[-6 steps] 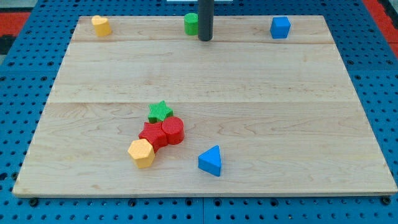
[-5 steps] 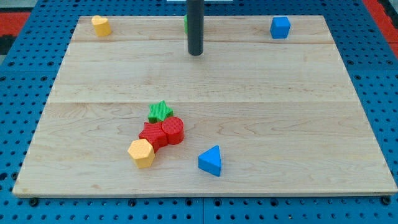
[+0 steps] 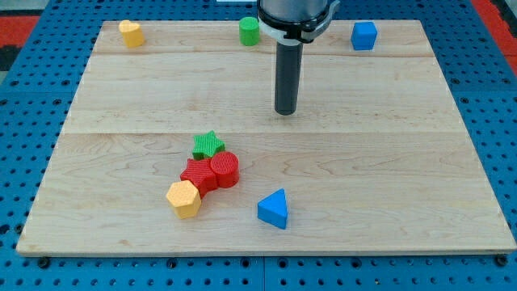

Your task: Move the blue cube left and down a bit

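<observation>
The blue cube (image 3: 364, 35) sits near the top right corner of the wooden board (image 3: 388, 153). My tip (image 3: 285, 111) is on the board near the middle, well to the left of and below the blue cube, not touching any block. The rod rises from it toward the view's top.
A green cylinder (image 3: 250, 31) and a yellow block (image 3: 131, 33) stand along the top edge. Below the tip is a cluster: green star (image 3: 208, 145), red star (image 3: 197, 174), red cylinder (image 3: 225, 170), orange hexagonal block (image 3: 183, 199). A blue triangular block (image 3: 274, 208) lies at bottom centre.
My tip has moved down and to the right, from beside the green cylinder at the top edge to near the board's middle. No block has moved.
</observation>
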